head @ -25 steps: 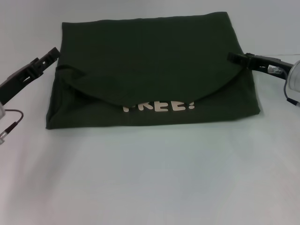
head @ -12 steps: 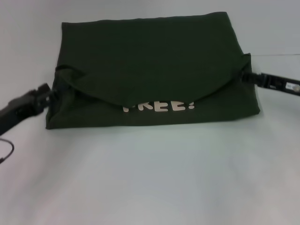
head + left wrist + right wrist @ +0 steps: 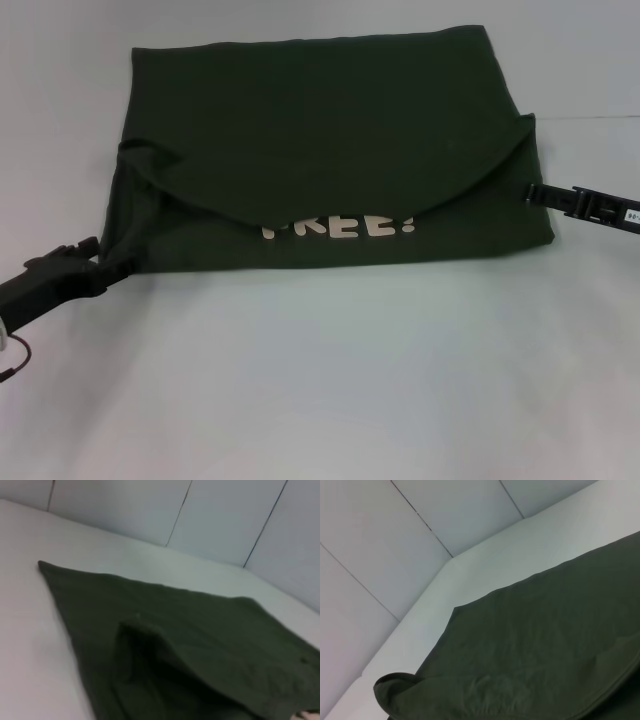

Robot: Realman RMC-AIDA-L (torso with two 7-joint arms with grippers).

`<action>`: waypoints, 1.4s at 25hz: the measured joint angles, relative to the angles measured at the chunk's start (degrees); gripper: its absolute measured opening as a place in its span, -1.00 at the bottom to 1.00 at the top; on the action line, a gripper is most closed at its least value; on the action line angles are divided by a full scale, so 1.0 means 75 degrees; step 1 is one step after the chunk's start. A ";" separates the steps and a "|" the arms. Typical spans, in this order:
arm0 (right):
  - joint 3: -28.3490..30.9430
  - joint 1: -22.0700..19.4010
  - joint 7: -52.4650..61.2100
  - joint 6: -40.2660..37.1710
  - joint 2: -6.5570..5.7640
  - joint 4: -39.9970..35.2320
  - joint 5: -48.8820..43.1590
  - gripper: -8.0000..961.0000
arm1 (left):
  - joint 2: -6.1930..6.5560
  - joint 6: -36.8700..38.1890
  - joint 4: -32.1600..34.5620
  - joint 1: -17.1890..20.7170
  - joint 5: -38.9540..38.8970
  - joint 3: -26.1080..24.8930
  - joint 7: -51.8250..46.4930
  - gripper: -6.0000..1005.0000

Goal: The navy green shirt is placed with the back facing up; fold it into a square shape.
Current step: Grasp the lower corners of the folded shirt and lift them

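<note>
The left gripper (image 3: 108, 262) sat low at about eight o'clock in the head view, its dark arm running out toward the lower-left edge, a thin cable looping beneath the wrist. Its fingertips were spread apart at a corner of cloth. The right gripper (image 3: 534, 193) reached in from three o'clock, its slim black arm lying nearly level and pointing inward; whether its tips were parted or closed could not be made out.
</note>
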 joint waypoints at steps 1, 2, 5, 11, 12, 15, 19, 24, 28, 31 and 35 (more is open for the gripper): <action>0.0012 0.0000 0.0003 0.0016 0.0009 0.0008 0.0004 0.45 | -0.0028 -0.0128 -0.0009 -0.0017 0.0001 0.0030 0.0088 0.71; 0.0017 -0.0001 0.0005 0.0034 0.0017 0.0015 0.0006 0.45 | -0.0063 -0.0249 -0.0019 -0.0041 0.0003 0.0048 0.0209 0.70; 0.0018 -0.0003 0.0035 0.0049 0.0033 0.0030 0.0008 0.45 | -0.0173 -0.0640 -0.0038 -0.0101 0.0005 0.0101 0.0557 0.68; 0.0031 -0.0008 0.0083 0.0075 0.0037 0.0031 0.0010 0.45 | -0.0262 -0.1388 -0.0259 -0.0296 -0.0007 0.0141 0.1052 0.64; 0.0032 -0.0008 0.0084 0.0098 0.0041 0.0032 0.0010 0.45 | -0.0260 -0.1425 -0.0301 -0.0321 -0.0018 0.0141 0.1094 0.63; 0.0031 -0.0008 0.0086 0.0174 0.0059 0.0035 0.0010 0.45 | -0.0253 -0.1473 -0.0343 -0.0377 -0.0005 0.0147 0.1159 0.61; 0.0030 -0.0012 0.0086 0.0228 0.0061 0.0035 0.0010 0.45 | -0.0259 -0.1540 -0.0399 -0.0412 0.0006 0.0228 0.1250 0.58; 0.0030 -0.0021 0.0086 0.0266 0.0059 0.0040 0.0010 0.44 | -0.0255 -0.1534 -0.0414 -0.0367 0.0010 0.0505 0.1240 0.54; 0.0030 -0.0021 0.0086 0.0275 0.0058 0.0043 0.0010 0.44 | -0.0258 -0.1478 -0.0404 -0.0317 0.0014 0.0546 0.1230 0.51; 0.0030 -0.0020 0.0086 0.0303 0.0060 0.0044 0.0009 0.44 | -0.0261 -0.1476 -0.0415 -0.0307 0.0017 0.0546 0.1235 0.49; 0.0030 -0.0020 0.0086 0.0337 0.0069 0.0052 0.0010 0.44 | -0.0264 -0.1494 -0.0400 -0.0290 0.0019 0.0543 0.1229 0.46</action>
